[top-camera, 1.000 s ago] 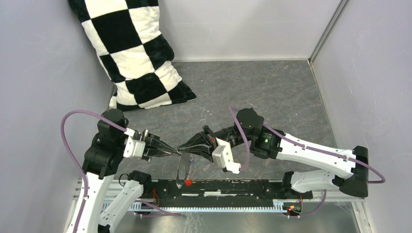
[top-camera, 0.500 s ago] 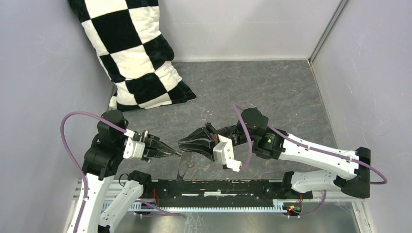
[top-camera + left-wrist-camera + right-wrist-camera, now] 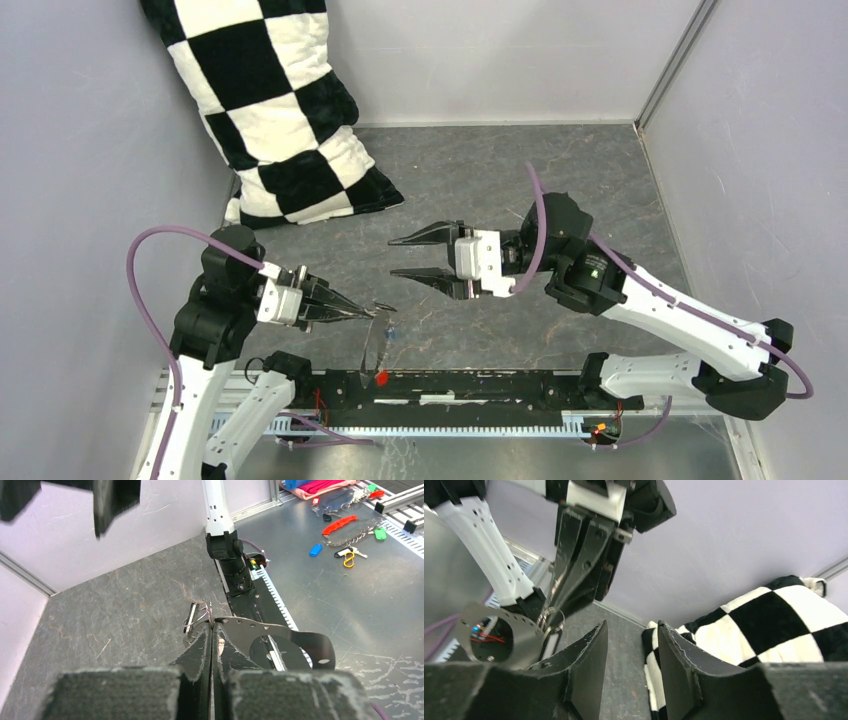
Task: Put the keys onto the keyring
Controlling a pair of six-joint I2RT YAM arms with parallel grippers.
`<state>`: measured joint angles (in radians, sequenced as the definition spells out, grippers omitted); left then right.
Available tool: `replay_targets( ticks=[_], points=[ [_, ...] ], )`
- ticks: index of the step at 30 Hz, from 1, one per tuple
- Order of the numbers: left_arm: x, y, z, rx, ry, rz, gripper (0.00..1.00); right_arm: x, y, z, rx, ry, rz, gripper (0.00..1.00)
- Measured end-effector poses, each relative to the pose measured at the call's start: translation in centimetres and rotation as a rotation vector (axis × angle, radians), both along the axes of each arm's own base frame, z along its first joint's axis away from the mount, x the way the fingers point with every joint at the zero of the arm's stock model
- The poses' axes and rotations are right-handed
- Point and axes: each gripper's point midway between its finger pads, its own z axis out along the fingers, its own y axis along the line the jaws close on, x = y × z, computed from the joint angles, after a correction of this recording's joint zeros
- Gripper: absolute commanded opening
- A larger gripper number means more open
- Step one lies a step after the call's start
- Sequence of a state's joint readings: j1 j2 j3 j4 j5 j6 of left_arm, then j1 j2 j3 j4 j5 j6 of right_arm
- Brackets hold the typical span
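The keyring (image 3: 367, 350), a grey metal hoop, hangs from the tips of your left gripper (image 3: 368, 313), whose fingers are pressed together on its top edge. A red key (image 3: 381, 378) shows at the hoop's lower end, below the left gripper, and a blue key (image 3: 390, 333) sits just right of the hoop. A dark key with white (image 3: 190, 618) juts just past the left gripper's tips. Your right gripper (image 3: 392, 256) hovers beyond and to the right of the left gripper, apart from it, spread wide and holding nothing. A checkered pillow (image 3: 270, 110) leans far behind the left gripper.
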<state>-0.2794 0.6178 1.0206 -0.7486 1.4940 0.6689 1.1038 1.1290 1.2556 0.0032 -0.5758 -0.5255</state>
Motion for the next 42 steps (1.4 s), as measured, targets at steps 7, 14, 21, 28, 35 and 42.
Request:
replay_targets(
  ticks=[7,14,21,28,35,42],
  points=[
    [1.3,-0.2,-0.6,0.029,0.059,0.039,0.02,-0.9,0.6,1.0,-0.091,0.182,0.047,0.44],
    [2.2,-0.3,-0.3,0.031,0.077,0.084,0.02,-2.6,1.2,-3.5,-0.259,0.297,0.072,0.43],
    [2.7,-0.4,-0.2,0.024,0.096,0.109,0.02,-3.1,1.4,-4.4,-0.293,0.309,0.058,0.39],
    [2.6,-0.4,0.1,0.018,0.092,0.111,0.02,-2.7,2.0,-5.1,-0.306,0.311,0.022,0.35],
    [2.5,-0.4,0.2,0.015,0.084,0.111,0.02,-2.3,2.5,-5.8,-0.321,0.316,-0.002,0.30],
    [2.6,-0.4,0.3,0.013,0.077,0.119,0.02,-2.2,2.5,-5.8,-0.322,0.316,-0.007,0.17]
  ],
)
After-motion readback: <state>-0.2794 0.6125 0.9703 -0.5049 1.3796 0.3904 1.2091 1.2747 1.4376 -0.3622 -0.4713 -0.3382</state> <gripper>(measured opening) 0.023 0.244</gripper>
